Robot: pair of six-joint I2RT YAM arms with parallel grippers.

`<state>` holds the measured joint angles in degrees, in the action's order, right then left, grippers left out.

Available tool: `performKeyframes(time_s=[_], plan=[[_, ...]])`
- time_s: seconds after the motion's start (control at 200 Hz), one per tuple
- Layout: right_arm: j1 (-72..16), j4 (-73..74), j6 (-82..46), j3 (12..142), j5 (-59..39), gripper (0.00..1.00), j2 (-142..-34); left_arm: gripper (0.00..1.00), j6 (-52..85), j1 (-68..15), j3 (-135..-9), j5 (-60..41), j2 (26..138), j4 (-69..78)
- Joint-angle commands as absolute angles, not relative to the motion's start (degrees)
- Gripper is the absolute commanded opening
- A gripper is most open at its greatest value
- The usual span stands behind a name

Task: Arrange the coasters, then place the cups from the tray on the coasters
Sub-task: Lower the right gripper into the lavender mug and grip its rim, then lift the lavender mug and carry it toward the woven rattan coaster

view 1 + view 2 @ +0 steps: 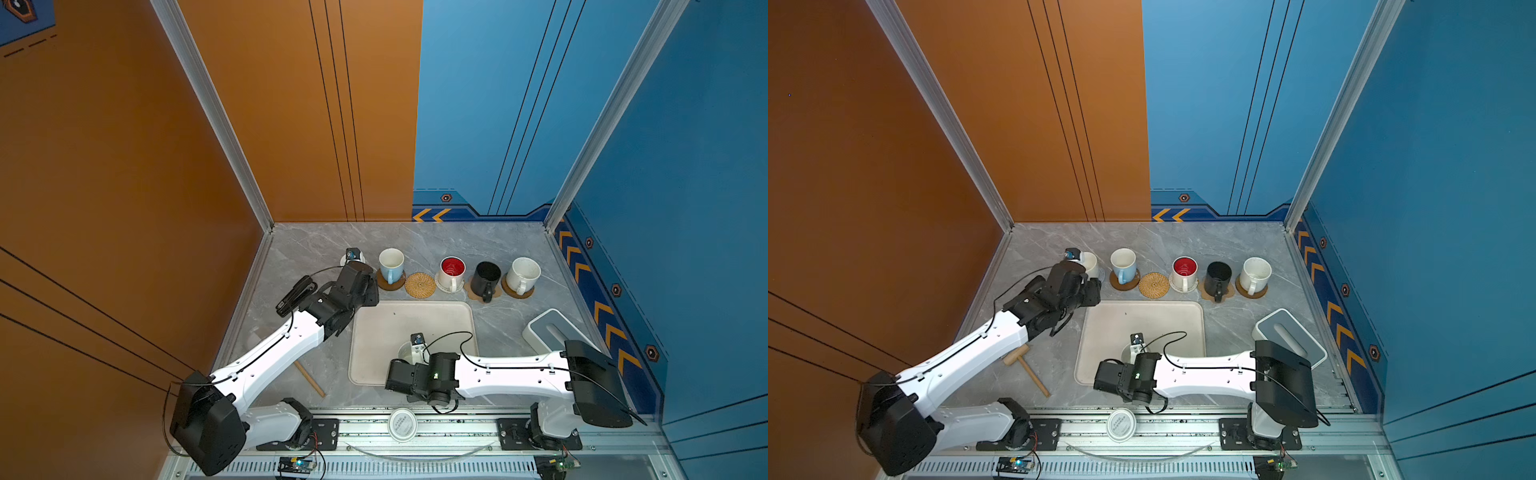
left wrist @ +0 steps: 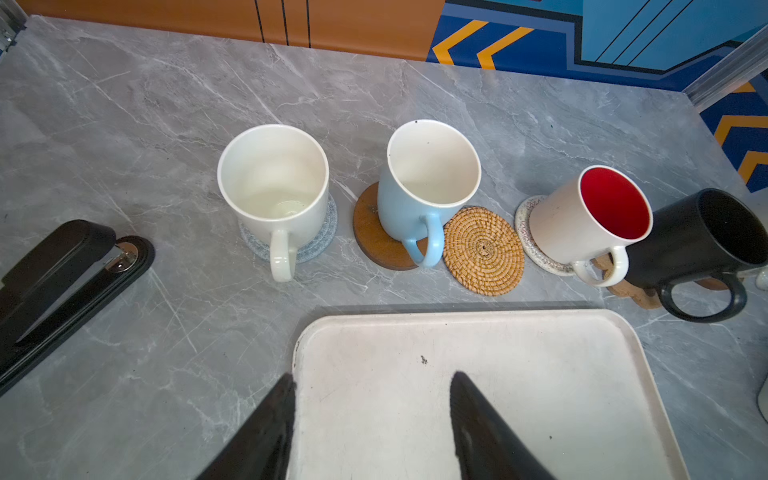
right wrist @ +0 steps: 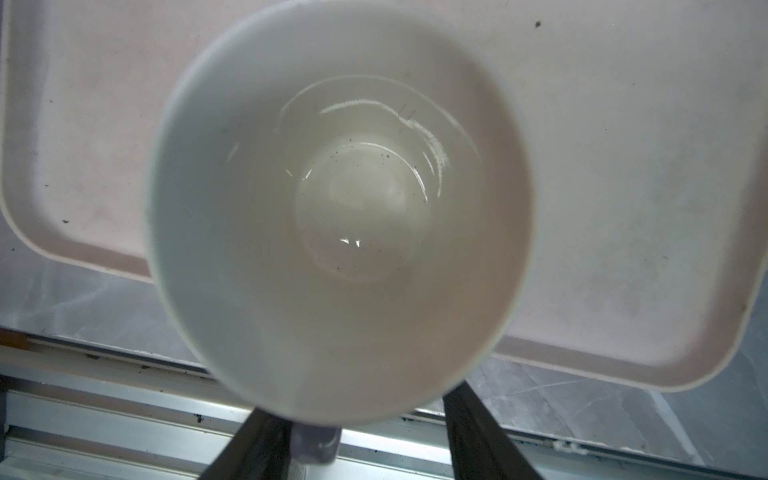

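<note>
Right hand (image 3: 368,419) is hovering open round the handle of the last cup (image 3: 332,208); next, squeezing and carrying it to the rattan coaster (image 2: 484,250). Left hand (image 2: 372,399) is hanging open.

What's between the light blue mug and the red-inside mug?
The tan rattan coaster, with no cup on it, lies between the light blue mug and the red-inside mug; both top views and the left wrist view show it.
</note>
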<state>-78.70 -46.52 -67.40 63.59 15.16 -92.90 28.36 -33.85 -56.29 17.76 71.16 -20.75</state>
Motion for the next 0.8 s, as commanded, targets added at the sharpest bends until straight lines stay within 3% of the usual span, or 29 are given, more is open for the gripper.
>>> performKeyframes(time_s=[0.0,0.245,0.526,0.791], plan=[[-77.8,-48.9,-66.9,64.2,15.6,0.54,-93.3,0.61,29.0,-33.8,-55.5,17.8,71.7,-20.9],[-76.8,-48.9,-65.3,65.2,15.1,0.52,-94.6,0.61,29.0,-33.6,-55.5,17.7,72.2,-21.0],[-76.4,-49.0,-64.9,65.6,14.5,0.4,-95.4,0.61,29.1,-33.5,-55.5,17.6,72.6,-20.9],[-75.9,-48.9,-64.6,65.7,13.9,0.37,-95.9,0.61,29.1,-33.2,-55.5,17.5,72.6,-20.9]])
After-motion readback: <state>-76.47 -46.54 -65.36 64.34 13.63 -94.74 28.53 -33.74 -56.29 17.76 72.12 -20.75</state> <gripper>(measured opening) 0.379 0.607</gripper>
